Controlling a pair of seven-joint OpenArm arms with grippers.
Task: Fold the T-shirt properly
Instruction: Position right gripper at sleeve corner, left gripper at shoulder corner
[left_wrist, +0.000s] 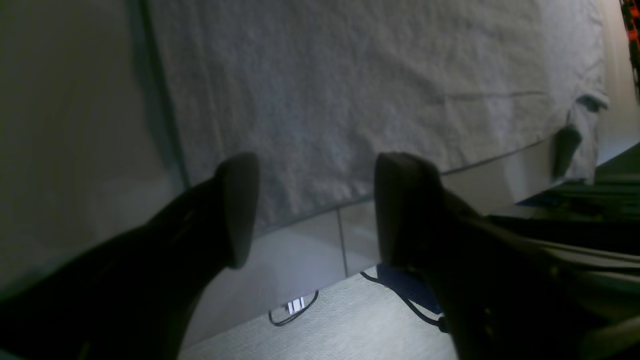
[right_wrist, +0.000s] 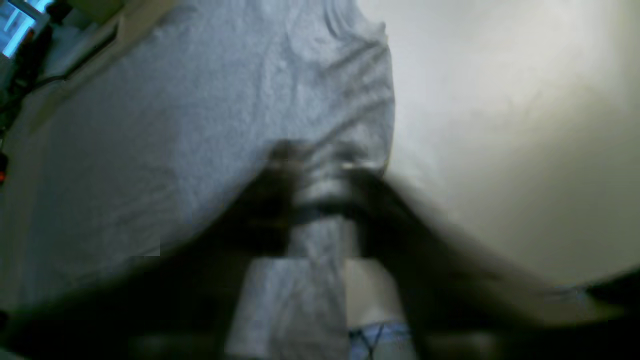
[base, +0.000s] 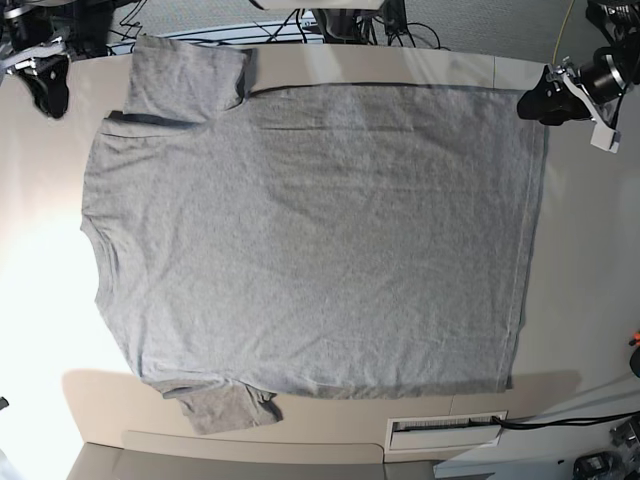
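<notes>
The heather-grey T-shirt (base: 310, 240) lies spread flat on the pale table (base: 590, 300), plain side up, collar to the left and hem to the right. My left gripper (base: 540, 103) hovers at the hem's far corner. In its wrist view the left gripper (left_wrist: 315, 210) is open above the T-shirt (left_wrist: 350, 90), with nothing between its fingers. My right gripper (base: 47, 92) is off the far left, apart from the upper sleeve (base: 185, 80). The right wrist view is blurred; there the right gripper (right_wrist: 320, 200) has its fingers apart over the T-shirt (right_wrist: 175, 125).
The lower sleeve (base: 225, 408) is crumpled near the table's front edge. A white slotted plate (base: 445, 432) sits at the front right. Cables (base: 300, 20) run behind the table, and more cable (left_wrist: 295, 310) lies on the floor below the table edge.
</notes>
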